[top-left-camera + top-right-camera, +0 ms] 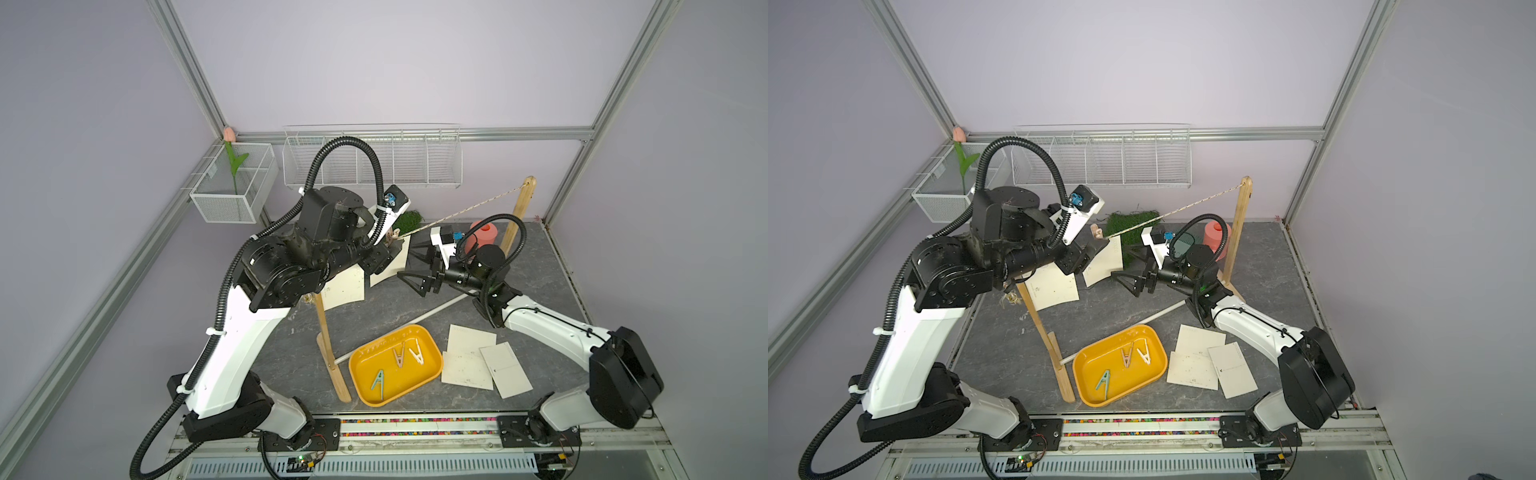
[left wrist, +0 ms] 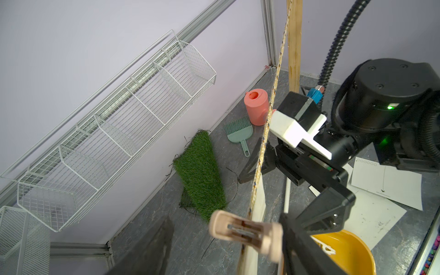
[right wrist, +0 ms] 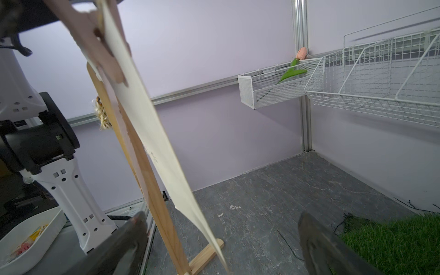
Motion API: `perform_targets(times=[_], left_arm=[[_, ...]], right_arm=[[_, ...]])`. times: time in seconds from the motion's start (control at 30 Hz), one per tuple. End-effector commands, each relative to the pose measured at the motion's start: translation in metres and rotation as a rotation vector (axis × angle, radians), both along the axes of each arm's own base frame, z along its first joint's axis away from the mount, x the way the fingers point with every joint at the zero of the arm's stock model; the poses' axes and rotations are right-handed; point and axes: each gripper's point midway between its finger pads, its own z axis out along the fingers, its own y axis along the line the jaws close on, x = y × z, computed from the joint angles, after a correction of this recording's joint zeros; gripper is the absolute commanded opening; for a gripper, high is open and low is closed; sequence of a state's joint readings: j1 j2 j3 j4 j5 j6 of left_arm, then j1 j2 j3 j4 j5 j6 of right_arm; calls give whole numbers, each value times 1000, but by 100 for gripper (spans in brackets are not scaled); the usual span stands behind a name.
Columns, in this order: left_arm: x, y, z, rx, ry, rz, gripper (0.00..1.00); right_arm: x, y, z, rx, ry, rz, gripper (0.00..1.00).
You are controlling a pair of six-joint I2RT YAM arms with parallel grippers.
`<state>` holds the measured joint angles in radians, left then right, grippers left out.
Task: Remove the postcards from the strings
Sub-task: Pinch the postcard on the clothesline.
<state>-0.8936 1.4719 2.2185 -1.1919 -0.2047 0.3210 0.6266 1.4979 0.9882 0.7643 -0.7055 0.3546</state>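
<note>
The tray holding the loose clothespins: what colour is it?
The tray is plain yellow. It shows best in a top view.

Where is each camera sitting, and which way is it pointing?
Top views: high above the robot, facing down and back over the table; left arm and right arm show.
Left wrist: on the left arm, looking along the string past a tan clothespin between the open fingers of the left tool; right arm shows.
Right wrist: on the right arm, looking past a hanging postcard toward the wall corner; fingers of the right tool and left arm show.
Shared: both wrist views catch the grass mat and wire shelf.
</note>
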Motion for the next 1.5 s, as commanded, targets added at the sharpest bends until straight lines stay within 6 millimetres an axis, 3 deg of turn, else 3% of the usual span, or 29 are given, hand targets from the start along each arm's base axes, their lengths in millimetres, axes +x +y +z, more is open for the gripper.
perform_targets(times=[0.0,0.13,0.33,0.57,0.83,1.47], left_arm=[[-1,5,0,-4,6,9,73],[1,8,-1,3,-4,26,73],[2,11,1,-2,-11,43,73],[2,9,-1,1,-4,41,74],[6,5,-3,5,-4,44,82],[18,0,2,10,-70,54,92]], right_arm=[[-5,5,15,47,-33,75,96],[-3,10,15,63,-38,107,84],[-5,12,18,83,-43,136,55],[-6,14,20,81,-47,160,34],[-6,14,18,77,-46,162,7],[-13,12,23,69,-51,194,7]])
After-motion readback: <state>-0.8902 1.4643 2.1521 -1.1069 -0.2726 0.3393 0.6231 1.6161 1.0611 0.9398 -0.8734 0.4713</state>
